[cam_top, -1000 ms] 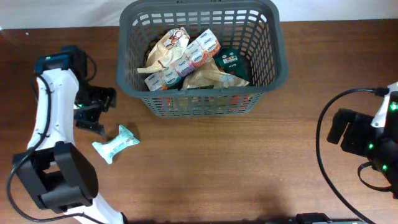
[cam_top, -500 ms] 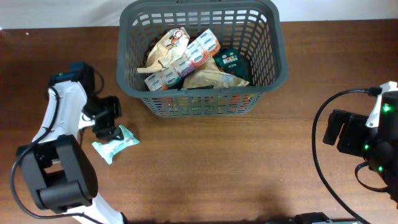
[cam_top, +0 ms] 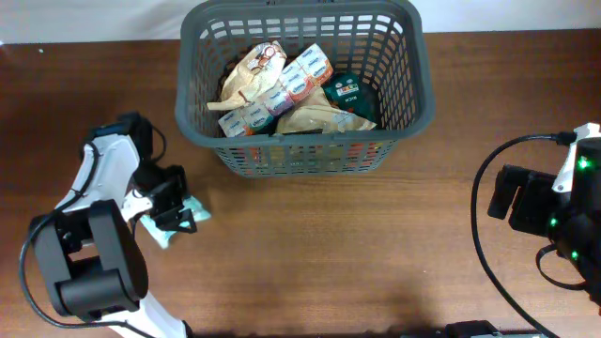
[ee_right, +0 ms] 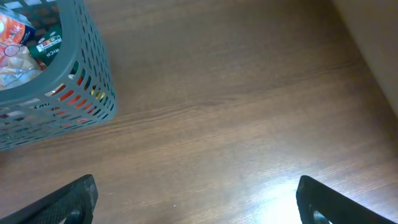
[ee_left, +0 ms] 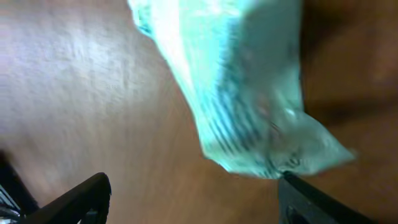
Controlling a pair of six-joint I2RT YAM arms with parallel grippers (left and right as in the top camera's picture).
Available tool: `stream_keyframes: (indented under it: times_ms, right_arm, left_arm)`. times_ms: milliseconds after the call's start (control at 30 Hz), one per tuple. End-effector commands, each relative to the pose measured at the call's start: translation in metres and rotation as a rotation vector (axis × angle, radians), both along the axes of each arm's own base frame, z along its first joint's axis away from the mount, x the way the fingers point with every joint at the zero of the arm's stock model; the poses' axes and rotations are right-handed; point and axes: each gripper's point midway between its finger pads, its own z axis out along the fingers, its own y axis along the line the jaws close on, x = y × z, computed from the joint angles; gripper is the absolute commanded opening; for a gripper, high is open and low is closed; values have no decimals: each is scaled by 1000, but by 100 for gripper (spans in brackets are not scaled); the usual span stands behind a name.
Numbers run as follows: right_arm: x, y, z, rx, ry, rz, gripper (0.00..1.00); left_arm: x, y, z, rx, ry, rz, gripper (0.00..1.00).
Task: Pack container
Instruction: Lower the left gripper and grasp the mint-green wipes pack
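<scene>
The container [cam_top: 418,84], a dark grey slotted basket, stands at the back centre and holds several snack packets [cam_top: 282,94]. Its corner also shows in the right wrist view [ee_right: 93,74]. A teal packet [cam_top: 161,232] lies on the table left of the container, partly hidden under my left gripper [cam_top: 177,208]. In the left wrist view the packet [ee_left: 249,99] fills the upper middle and my left gripper [ee_left: 193,193] is open. The packet's lower end lies below the right fingertip [ee_left: 298,196]. My right gripper [ee_right: 196,196] is open over bare table at the far right.
The wooden table [cam_top: 357,253] runs on in front of the container. A black cable [cam_top: 481,235] loops beside the right arm [cam_top: 563,216]. The left arm's white link [cam_top: 99,174] stands over the table's left part.
My left gripper has moved right and toward the front, from beside the teal packet to right over it. The right arm has barely moved.
</scene>
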Motion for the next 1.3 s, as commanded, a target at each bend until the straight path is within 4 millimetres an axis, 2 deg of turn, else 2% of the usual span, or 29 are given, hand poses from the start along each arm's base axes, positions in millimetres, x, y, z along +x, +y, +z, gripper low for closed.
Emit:
stream_keyframes:
  times_ms: [0, 167, 433, 633, 933, 1267]
  right_arm:
    - [-2, -1, 3, -9, -13, -7, 99]
    - [-3, -1, 2, -10, -9, -7, 99]
    - [-3, -1, 2, -10, -10, -7, 99]
    - [-4, -1, 3, -9, -12, -7, 99]
    - [-8, -2, 6, -8, -31, -7, 99]
    - [-9, -3, 7, -14, -35, -8, 99]
  left_arm:
    - [-12, 9, -9, 66, 51, 25, 79]
    - [-18, 28, -13, 171, 71, -26, 78]
    - [-17, 41, -14, 227, 57, -123, 77]
    - [-18, 45, -14, 249, 63, -136, 78]
    - [-22, 54, -15, 296, 82, -149, 87]
    - [-34, 52, -39, 302, 85, -151, 87]
